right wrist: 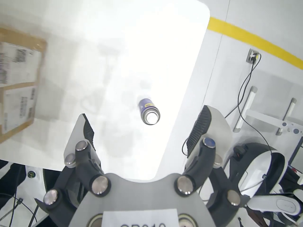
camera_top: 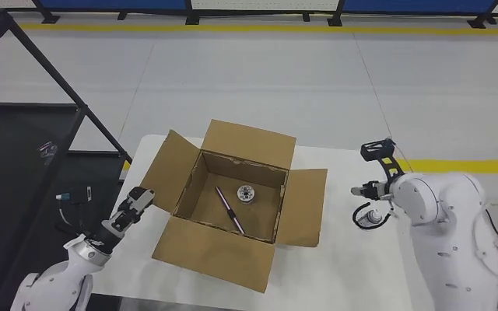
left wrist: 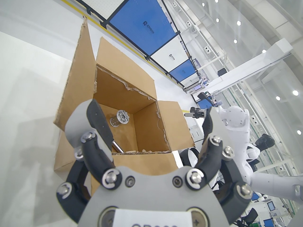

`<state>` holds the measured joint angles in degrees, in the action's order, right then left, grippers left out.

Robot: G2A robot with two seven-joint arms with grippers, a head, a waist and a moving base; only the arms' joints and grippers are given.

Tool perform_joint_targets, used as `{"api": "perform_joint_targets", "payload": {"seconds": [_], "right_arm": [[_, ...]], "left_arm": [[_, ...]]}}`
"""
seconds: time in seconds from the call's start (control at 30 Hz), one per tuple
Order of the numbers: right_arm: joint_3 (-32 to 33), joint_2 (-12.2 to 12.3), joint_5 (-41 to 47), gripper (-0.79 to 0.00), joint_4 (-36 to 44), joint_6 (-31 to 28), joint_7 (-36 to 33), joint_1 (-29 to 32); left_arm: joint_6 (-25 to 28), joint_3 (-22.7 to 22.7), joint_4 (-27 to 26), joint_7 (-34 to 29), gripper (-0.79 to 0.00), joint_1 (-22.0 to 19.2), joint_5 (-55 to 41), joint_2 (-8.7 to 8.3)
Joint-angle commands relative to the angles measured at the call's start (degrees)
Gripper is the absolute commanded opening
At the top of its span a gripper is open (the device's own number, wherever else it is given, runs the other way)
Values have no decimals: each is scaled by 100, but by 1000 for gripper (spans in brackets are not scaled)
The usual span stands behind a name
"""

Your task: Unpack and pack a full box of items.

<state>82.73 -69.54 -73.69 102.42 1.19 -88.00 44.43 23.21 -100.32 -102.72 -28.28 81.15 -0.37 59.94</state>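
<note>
Open box [camera_top: 214,253] on desk [camera_top: 342,268], rod [camera_top: 230,208] and metal cylinder [camera_top: 246,192] lying inside. Left tool [camera_top: 142,197] gaping beside a splayed flap [camera_top: 167,167]; right tool [right wrist: 144,115] spread wide above upright can [right wrist: 149,111].

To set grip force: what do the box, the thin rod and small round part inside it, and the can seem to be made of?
Box: brown corrugated cardboard, matte; torn edges show fluting.
Thin rod: probably metal, dark with a shiny end.
Small round part: likely metal, silvery glints, textured side.
Can: apparently metal, shiny rim, blue printed wrap.
</note>
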Motion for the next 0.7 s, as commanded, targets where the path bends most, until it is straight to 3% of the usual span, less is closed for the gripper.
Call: {"api": "perform_joint_targets", "payload": {"seconds": [0.0,0.23,0.4,0.67], "right_arm": [[-288,-39,-94,0,369,502,0,-7],[-1772,-291,-11,0,288,1134,494,-511],[-2702,-490,0,0,-379,900,363,-1184],[-2702,-490,0,0,-379,900,363,-1184]], "left_arm": [[13,-97,24,52,0,36,-52,-4],[76,-465,40,232,0,267,-234,-11],[93,-544,-33,263,0,374,-269,-9],[93,-544,-33,263,0,374,-269,-9]]}}
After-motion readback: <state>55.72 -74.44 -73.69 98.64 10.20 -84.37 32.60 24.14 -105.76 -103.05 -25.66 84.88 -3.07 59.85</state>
